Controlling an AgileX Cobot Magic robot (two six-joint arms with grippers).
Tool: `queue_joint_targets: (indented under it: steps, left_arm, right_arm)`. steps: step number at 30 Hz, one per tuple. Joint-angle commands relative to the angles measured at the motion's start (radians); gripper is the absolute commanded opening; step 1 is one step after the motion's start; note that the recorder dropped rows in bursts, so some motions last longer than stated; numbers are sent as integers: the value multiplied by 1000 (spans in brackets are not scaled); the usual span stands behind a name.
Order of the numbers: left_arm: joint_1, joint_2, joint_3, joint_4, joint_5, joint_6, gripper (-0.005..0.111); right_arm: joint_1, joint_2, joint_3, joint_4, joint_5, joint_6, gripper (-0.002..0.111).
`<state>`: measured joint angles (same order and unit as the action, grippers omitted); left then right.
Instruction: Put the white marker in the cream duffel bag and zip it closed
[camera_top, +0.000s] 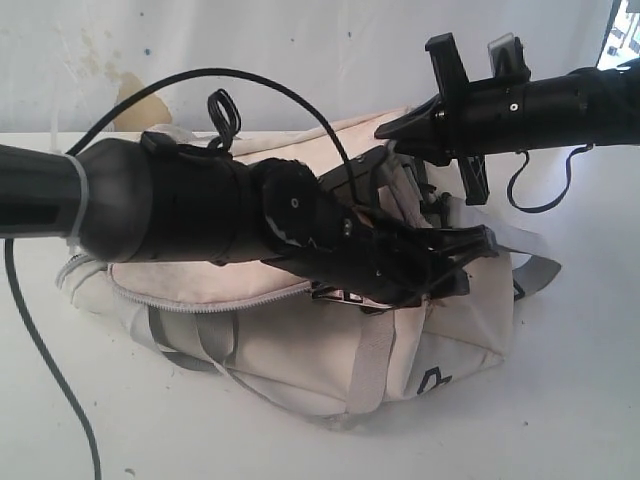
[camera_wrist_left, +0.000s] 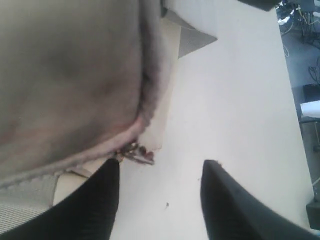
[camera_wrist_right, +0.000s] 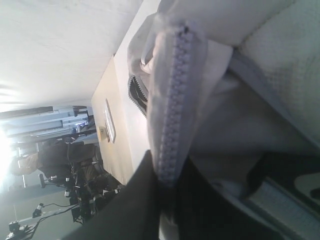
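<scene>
The white marker is unseen, likely inside the cream duffel bag (camera_top: 300, 350), whose zip looks partly closed. The left gripper (camera_wrist_left: 160, 200) gapes beside the zipper pull (camera_wrist_left: 135, 150); the right gripper (camera_wrist_right: 167, 200) pinches the bag's zip edge.

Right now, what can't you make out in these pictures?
The slim white marker: in no view; whether it's inside the soft cream fabric duffel bag is unclear.
Exterior view: black left arm hides the bag's opening.
Left wrist view: bag fabric blurred, too close.
Right wrist view: right hand cut off by the edge.
</scene>
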<state>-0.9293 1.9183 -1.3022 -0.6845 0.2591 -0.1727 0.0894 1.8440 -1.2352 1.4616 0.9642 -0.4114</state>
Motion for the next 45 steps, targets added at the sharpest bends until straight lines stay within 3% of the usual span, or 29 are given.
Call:
queue_joint_targets:
  steps: [1,7,15,22,27,30,34,45]
  left_arm:
    - [-9,8,-3,24,-81,10,43]
    - [-9,44,-3,24,-139,12,22]
    - [-7,48,-3,149,-88,12,23]
    - [36,48,-3,147,-38,-77,40]
    - [38,48,-3,131,-103,-109,41]
    - [38,48,-3,115,-109,-126,33]
    - [38,48,-3,115,-65,-97,1]
    - [38,14,-91,90,159,98,0]
  right_arm:
    - [-3,-18,-11,28,18,-3,0]
    - [-3,-18,-11,28,35,-3,0]
    - [-3,-18,-11,26,44,-5,0]
    - [-3,-18,-11,26,46,-21,0]
    - [-3,-18,-11,26,46,-21,0]
    - [-3,-18,-11,26,46,-21,0]
    - [-3,-18,-11,26,38,-21,0]
    - [-3,-18,-11,-26,-18,-21,0]
